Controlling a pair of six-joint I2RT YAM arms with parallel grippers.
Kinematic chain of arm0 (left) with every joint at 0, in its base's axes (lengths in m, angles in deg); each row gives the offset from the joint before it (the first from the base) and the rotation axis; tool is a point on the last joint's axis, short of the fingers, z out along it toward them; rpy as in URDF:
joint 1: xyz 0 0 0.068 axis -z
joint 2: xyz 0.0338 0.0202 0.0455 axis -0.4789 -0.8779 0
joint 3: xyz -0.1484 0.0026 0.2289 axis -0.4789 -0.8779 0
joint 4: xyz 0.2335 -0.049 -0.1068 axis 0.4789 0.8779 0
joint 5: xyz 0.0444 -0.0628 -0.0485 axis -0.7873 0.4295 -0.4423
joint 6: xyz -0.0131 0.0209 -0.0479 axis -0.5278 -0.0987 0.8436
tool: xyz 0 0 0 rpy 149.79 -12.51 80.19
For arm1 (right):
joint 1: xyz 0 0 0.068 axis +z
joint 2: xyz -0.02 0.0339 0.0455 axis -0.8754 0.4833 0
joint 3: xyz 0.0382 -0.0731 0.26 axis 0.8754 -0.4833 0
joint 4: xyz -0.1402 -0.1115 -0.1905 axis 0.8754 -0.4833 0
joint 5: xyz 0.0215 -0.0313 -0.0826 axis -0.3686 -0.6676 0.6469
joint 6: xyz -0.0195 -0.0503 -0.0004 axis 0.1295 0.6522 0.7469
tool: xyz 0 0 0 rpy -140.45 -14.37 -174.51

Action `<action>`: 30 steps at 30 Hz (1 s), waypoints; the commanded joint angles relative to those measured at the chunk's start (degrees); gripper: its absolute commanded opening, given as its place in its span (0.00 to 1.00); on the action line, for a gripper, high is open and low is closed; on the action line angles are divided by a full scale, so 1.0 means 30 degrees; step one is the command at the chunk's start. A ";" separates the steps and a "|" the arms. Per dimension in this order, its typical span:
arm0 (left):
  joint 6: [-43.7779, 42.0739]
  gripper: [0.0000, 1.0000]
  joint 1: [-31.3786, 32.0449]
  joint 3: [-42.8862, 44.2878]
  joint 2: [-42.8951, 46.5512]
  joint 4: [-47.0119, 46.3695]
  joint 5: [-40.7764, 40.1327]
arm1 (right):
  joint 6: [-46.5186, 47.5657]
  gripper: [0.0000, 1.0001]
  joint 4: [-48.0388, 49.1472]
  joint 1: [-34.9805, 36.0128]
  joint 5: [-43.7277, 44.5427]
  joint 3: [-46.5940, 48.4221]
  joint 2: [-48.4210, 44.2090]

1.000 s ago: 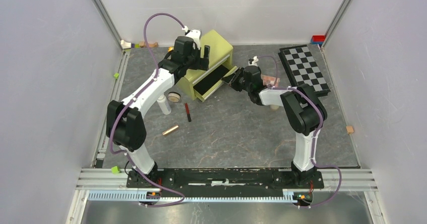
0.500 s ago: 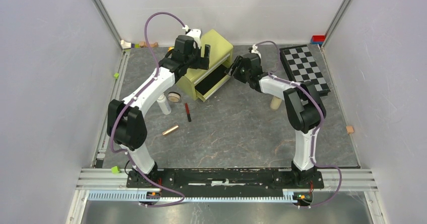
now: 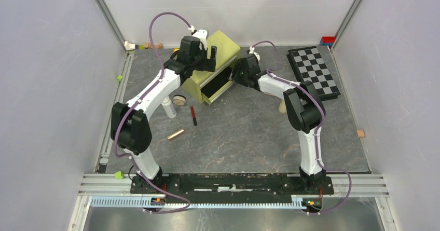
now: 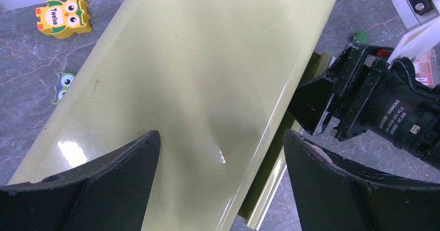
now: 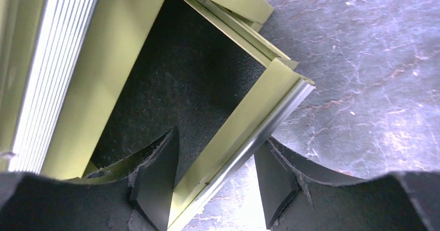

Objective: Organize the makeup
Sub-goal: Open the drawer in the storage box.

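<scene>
A yellow-green drawer box stands at the back, its black-lined drawer pulled out. My left gripper is open, its jaws spread over the box top. My right gripper is open, its jaws on either side of the drawer's front panel with the silver handle. On the table left of the drawer lie a white bottle, a round tan compact, a red-black pencil and a rose-gold tube. Another tan compact shows behind the right arm. A green disc and the palette's pink edge show past the right wrist.
A chequered board lies at the back right. Toy blocks sit at the back left and back right corner. A wooden block lies at the right edge. Owl figures lie behind the box.
My right gripper has turned a little at the drawer's front panel. The left arm has barely moved.
</scene>
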 commanded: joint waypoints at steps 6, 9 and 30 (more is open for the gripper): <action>0.1086 0.95 -0.0076 0.0441 -0.0822 0.1713 0.0362 | 0.1493 0.59 -0.0390 0.0074 0.3274 -0.2419 -0.2982; 0.1086 0.95 -0.0073 0.0437 -0.0836 0.1713 0.0357 | 0.1730 0.61 -0.0282 0.0059 0.3585 -0.3038 -0.3602; 0.1144 0.95 -0.0073 0.0422 -0.0712 0.1742 0.0512 | 0.2774 0.66 -0.1006 -0.0240 0.3912 -0.4696 -0.5499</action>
